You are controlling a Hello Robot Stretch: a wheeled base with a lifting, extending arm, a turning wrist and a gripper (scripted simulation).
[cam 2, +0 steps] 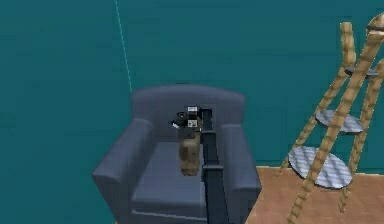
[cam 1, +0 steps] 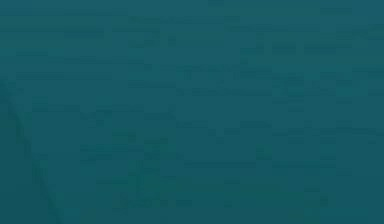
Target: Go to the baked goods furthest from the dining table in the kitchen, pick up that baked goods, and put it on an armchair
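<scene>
Seemingly the last step is being worked: the dark two-finger gripper (cam 2: pixel 180 125) is being seen at the grey-blue padded armchair (cam 2: pixel 120 165), the brown lumpy baked goods (cam 2: pixel 188 152) just below it. Whether it is being held, and the gripper's state, cannot be told.

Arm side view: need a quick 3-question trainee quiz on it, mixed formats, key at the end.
1. True or false: the brown lump by the gripper shows in front of the armchair.
2. What stands at the arm side view's right? A) fridge B) ladder shelf C) bed
3. Fill in: the wall behind the armchair is ____.
Key: 1 true; 2 B; 3 teal.
</scene>
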